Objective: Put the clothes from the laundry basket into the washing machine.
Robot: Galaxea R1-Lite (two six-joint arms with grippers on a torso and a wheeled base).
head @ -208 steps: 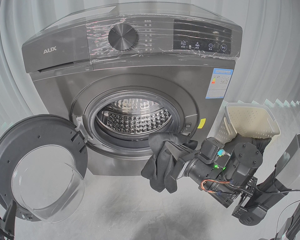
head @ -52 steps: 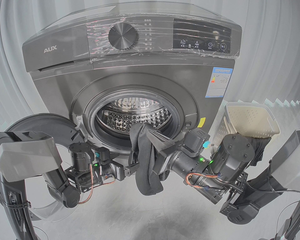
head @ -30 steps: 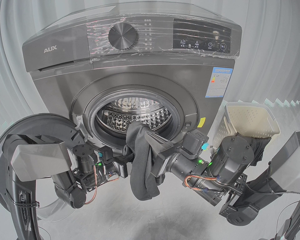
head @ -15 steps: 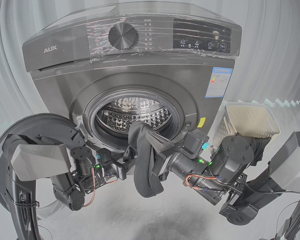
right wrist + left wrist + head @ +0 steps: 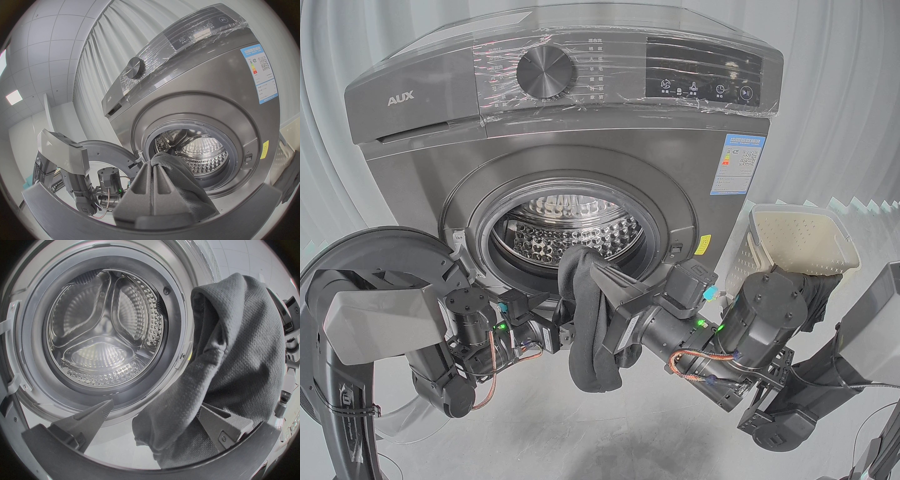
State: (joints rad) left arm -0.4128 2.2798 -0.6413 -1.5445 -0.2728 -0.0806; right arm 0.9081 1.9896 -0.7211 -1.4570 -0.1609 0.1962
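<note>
Washing machine (image 5: 562, 156) fills the centre of the head view, door (image 5: 387, 250) swung out lower left so the drum (image 5: 569, 234) gapes for loading. Laundry basket (image 5: 803, 240) sits right of centre, handy, more dark cloth (image 5: 822, 290) spilling from it. The dark garment (image 5: 590, 331) dangles just before the drum mouth, pinched at its top fold by the right gripper (image 5: 155, 170). Left gripper (image 5: 156, 404) spreads wide at the hanging tail, ready, I'd say, to gather it in.
</note>
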